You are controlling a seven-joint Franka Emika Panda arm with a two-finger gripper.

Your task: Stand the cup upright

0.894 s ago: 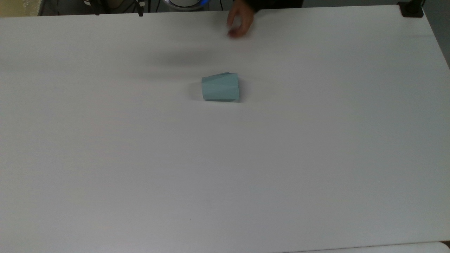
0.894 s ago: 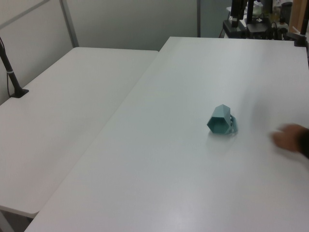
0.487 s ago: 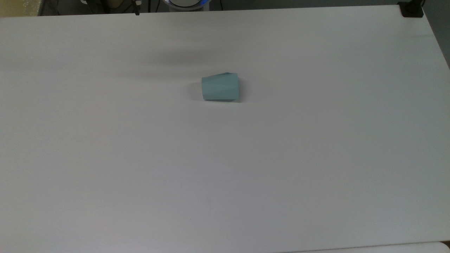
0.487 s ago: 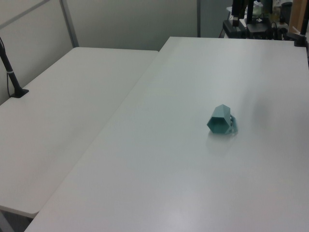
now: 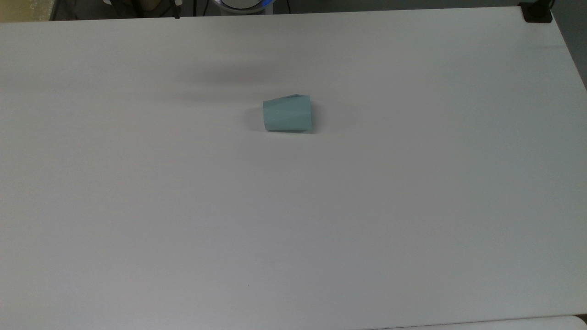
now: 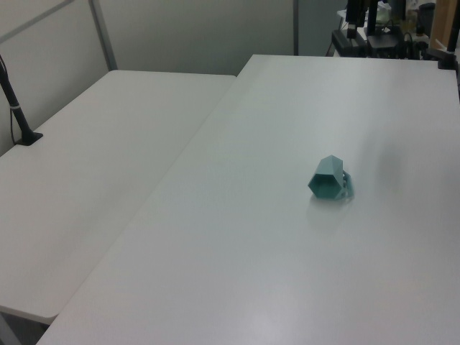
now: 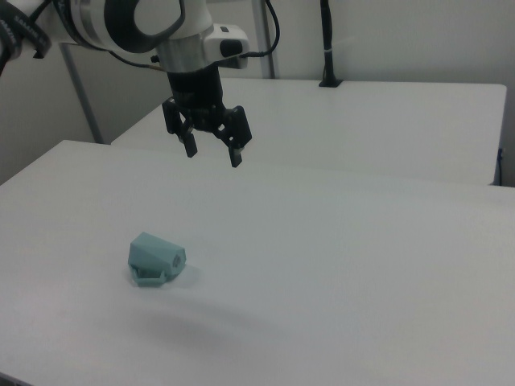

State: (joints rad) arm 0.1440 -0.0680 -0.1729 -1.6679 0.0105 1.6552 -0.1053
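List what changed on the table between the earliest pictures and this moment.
A person's hand that reached over the table's far edge in the top view, at the left view's right, has withdrawn out of the picture. Nothing was taken hold of or let go. The cup stayed where it was, lying on its side with its handle against the table. The right view shows the gripper open above the table.

Even, soft overhead light; a faint blurred shadow lies on the table [image 5: 137, 183], no glare.

A white table [image 5: 412, 206] carries one pale teal cup [image 5: 287, 115], lying on its side, below the open fingers [image 7: 236, 155].
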